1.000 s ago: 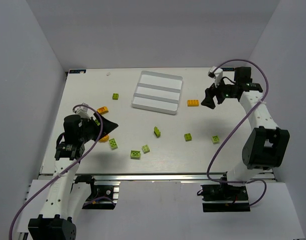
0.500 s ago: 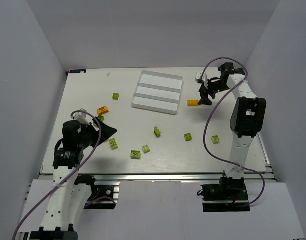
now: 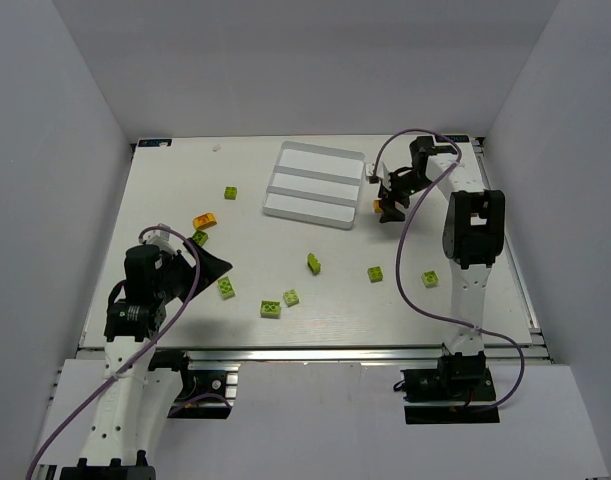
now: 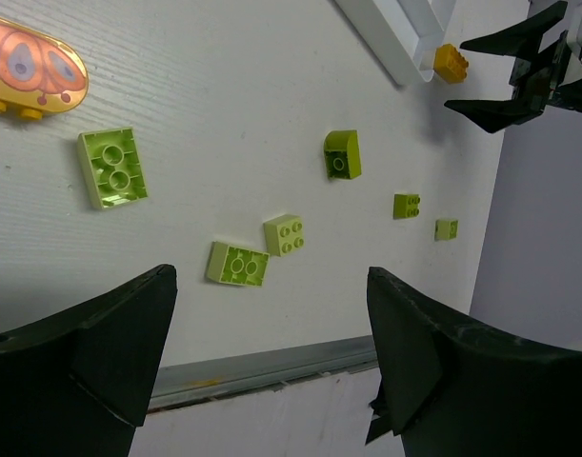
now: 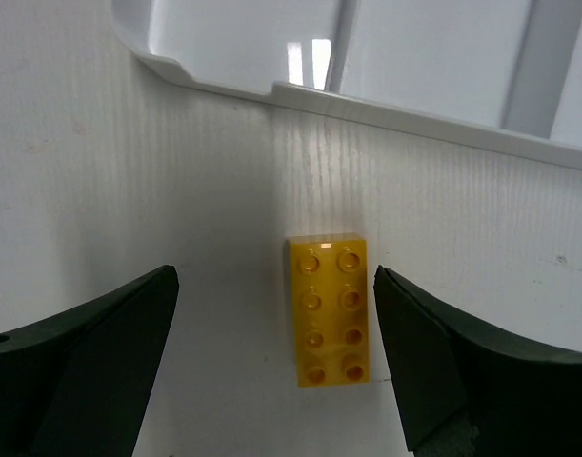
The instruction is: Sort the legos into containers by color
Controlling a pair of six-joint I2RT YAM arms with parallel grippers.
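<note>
- Right gripper (image 5: 274, 286): I read its jaws as spread wide and empty. A yellow-orange eight-stud plastic brick (image 5: 329, 309) lies flat between them, nearer the right finger.
- The brick lies just beside the rim of the white three-slot plastic tray (image 5: 433, 124), not touching it.
- Left gripper (image 4: 270, 276): jaws likewise apart, gripping nothing, above a lime-green four-stud brick (image 4: 237, 264).
- Other green bricks lie scattered over the white table (image 3: 265, 250). A second orange brick (image 3: 204, 220) lies near the left arm.
</note>
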